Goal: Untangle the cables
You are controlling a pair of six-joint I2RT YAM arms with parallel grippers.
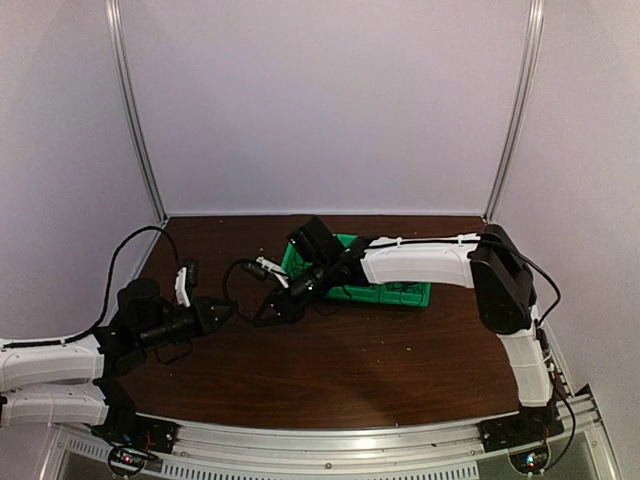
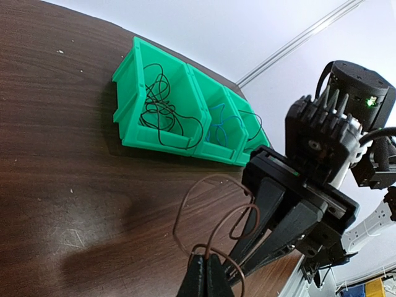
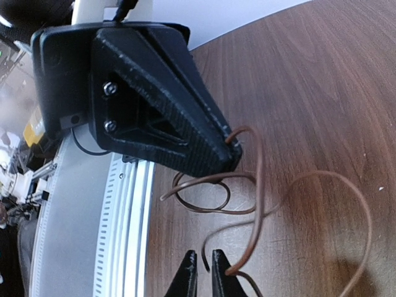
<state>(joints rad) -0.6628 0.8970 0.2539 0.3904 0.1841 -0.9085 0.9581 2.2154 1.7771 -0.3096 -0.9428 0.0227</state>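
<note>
A thin brown cable (image 2: 174, 228) loops above the wooden table between my two grippers. In the left wrist view my left gripper (image 2: 207, 271) is shut on one of its loops, and the right gripper's black fingers (image 2: 267, 207) reach in from the right. In the right wrist view my right gripper (image 3: 205, 265) has its jaws a narrow gap apart, with a loose end of the brown cable (image 3: 258, 205) lying in that gap. Another strand rests against the outside of one finger. The left gripper (image 3: 234, 154) is just beyond. More cables lie in green bins: black ones (image 2: 162, 114) and blue ones (image 2: 221, 127).
The green bins (image 1: 400, 295) stand joined in a row towards the table's back, behind the grippers (image 1: 248, 312). The perforated metal rail (image 3: 124, 210) of the table's near edge runs well clear of the right gripper. White walls enclose the back and sides.
</note>
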